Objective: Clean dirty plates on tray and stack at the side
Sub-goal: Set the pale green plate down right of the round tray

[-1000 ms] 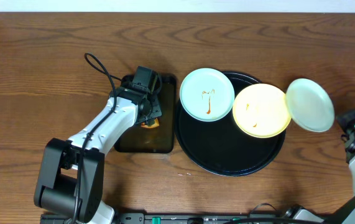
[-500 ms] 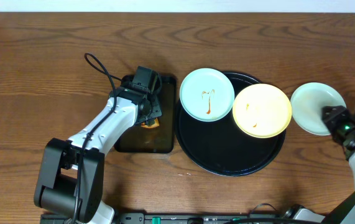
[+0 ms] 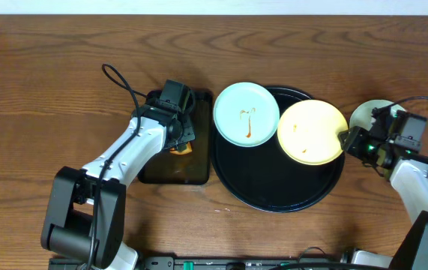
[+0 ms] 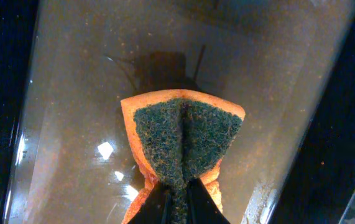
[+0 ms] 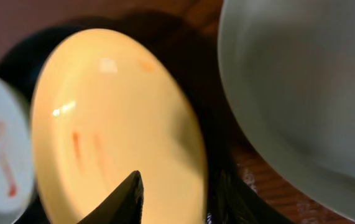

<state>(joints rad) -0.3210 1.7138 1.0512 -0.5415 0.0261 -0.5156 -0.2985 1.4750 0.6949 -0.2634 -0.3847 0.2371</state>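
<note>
A pale blue plate (image 3: pixel 246 114) with a brown-orange smear lies on the upper left rim of the round black tray (image 3: pixel 273 199). A pale yellow plate (image 3: pixel 311 132) with faint smears lies on the tray's right side. A mint plate (image 3: pixel 365 114) lies on the table right of the tray, partly hidden by my right arm. My right gripper (image 3: pixel 346 141) is open, its fingers (image 5: pixel 177 183) astride the right rim of the yellow plate (image 5: pixel 115 118), with the mint plate (image 5: pixel 301 87) beside it. My left gripper (image 3: pixel 178 135) is shut on an orange-and-green sponge (image 4: pixel 183 137).
A small rectangular black tray (image 3: pixel 199 161) holding wet brownish residue stands left of the round tray, under the left gripper and sponge. The left arm's cable loops over the table at the upper left. The table is brown wood.
My right gripper has let go of the mint plate, which now lies on the table right of the tray. It has moved left to the yellow plate's rim. The left arm has not moved.
</note>
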